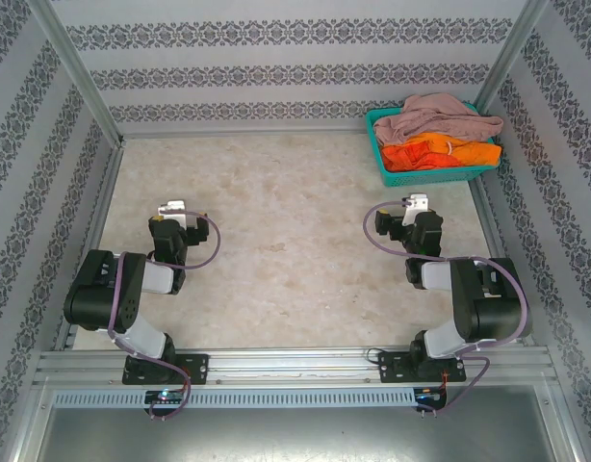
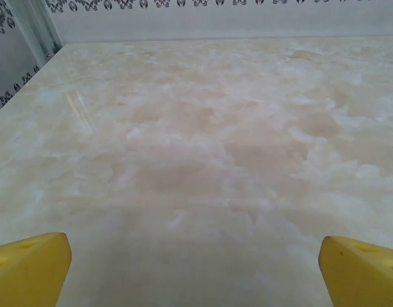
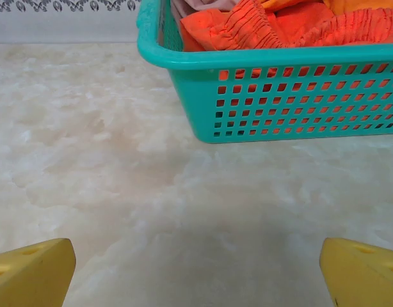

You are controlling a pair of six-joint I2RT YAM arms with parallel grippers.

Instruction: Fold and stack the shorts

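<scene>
The shorts [image 1: 440, 125] lie heaped in the teal basket [image 1: 440, 177] at the far right corner of the table [image 1: 276, 260], pink on top, orange beneath. Both the left gripper [image 1: 170, 210] and right gripper [image 1: 416, 204] are empty, fingers spread wide over bare table, with the right one near the basket.

No text, label, brand or number can be read. The grey printed bands on the white walls [image 1: 276, 77] behind the teal plastic mesh basket [image 1: 440, 176] are ornament, not lettering.
</scene>
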